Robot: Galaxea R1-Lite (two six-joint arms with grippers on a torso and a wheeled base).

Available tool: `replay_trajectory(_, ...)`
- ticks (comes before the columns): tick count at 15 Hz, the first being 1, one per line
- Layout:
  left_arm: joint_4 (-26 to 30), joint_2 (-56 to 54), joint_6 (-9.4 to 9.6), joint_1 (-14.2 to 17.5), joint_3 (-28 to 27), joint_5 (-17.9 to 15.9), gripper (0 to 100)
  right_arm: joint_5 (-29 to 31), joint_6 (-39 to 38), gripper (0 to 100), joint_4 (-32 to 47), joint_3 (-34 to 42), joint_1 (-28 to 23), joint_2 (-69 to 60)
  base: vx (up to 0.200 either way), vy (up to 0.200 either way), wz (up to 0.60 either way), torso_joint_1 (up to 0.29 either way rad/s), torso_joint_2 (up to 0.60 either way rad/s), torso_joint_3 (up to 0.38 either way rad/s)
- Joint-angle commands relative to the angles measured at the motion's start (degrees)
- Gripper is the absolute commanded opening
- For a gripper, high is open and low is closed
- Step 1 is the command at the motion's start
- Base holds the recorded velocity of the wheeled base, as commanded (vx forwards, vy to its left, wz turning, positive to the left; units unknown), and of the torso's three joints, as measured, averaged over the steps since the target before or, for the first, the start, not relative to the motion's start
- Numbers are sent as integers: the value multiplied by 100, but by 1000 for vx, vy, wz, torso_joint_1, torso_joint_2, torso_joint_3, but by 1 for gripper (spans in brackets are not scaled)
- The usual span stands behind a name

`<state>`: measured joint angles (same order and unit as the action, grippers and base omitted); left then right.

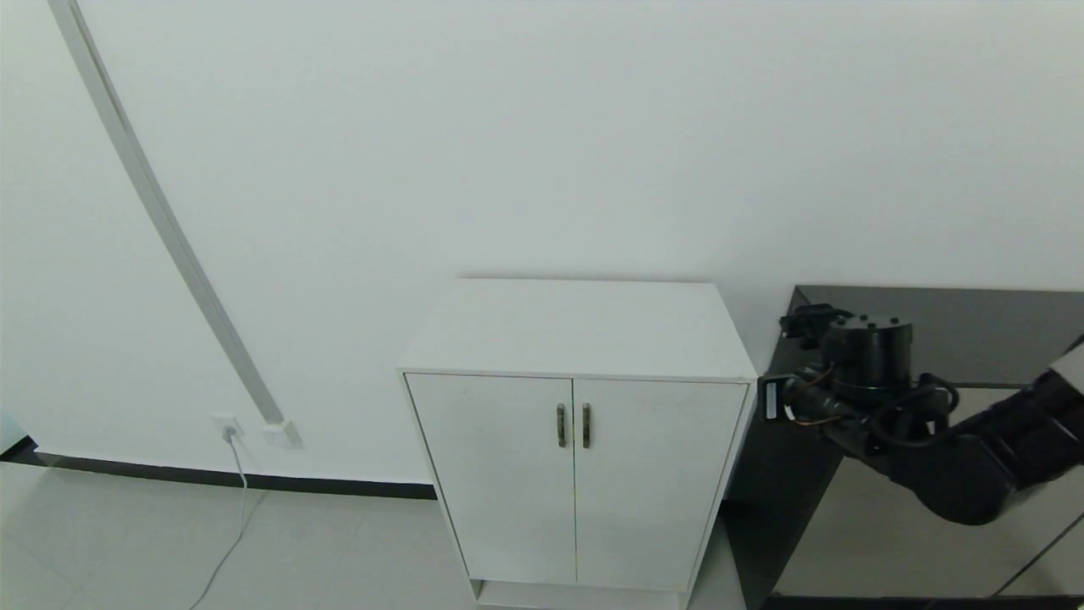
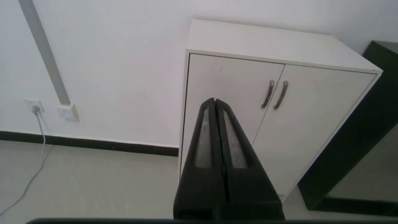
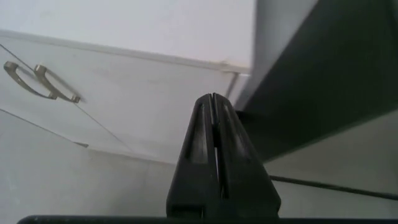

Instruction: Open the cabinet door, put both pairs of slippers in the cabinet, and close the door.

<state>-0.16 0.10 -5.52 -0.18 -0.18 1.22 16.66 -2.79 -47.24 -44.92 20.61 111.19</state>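
The white cabinet [image 1: 576, 335] stands against the wall with both doors shut. Its two metal handles [image 1: 573, 425] sit side by side at the middle seam. In the left wrist view my left gripper [image 2: 214, 102] is shut and holds nothing; it hangs some way in front of the left door [image 2: 227, 93], with the handles [image 2: 275, 94] off to one side. My right arm [image 1: 872, 381] is beside the cabinet's right side. In the right wrist view the right gripper [image 3: 214, 99] is shut and empty, facing the right door's [image 3: 143, 93] outer edge, apart from the handles [image 3: 40, 81].
A dark glossy unit [image 1: 931, 326] stands a narrow gap away from the cabinet's right side [image 3: 323, 74]. A wall socket [image 1: 227, 426] with a hanging cable and a slanting conduit [image 1: 161, 212] are on the wall at left. Pale floor tiles [image 1: 169, 542] lie open left of the cabinet.
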Motion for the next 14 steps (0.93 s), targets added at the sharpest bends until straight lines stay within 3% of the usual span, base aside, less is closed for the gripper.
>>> replay_trajectory(1, -2, 8, -1, 1, 1, 1, 0, 3, 156, 0, 136, 634, -435, -1143, 0, 0, 0, 0, 0, 0)
replay_trajectory(2, -2, 8, -1, 1, 1, 1, 0, 3, 156, 0, 145, 1144, -655, -1618, 0, 0, 0, 0, 0, 0)
replay_trajectory(3, -2, 8, -1, 1, 1, 1, 0, 3, 156, 0, 145, 1144, -655, -1618, 0, 0, 0, 0, 0, 0)
replay_trajectory(5, -2, 8, -1, 1, 1, 1, 0, -49, 121, 0, 110, 2251, -822, -2383, 0, 0, 0, 0, 0, 0)
replay_trajectory(9, -2, 8, -1, 1, 1, 1, 0, -128, 95, 0, 83, 3060, -813, -2769, 0, 0, 0, 0, 0, 0)
replay_trajectory(14, -2, 8, -1, 1, 1, 1, 0, -339, 95, 0, -514, 4176, -822, -3209, 0, 0, 0, 0, 0, 0)
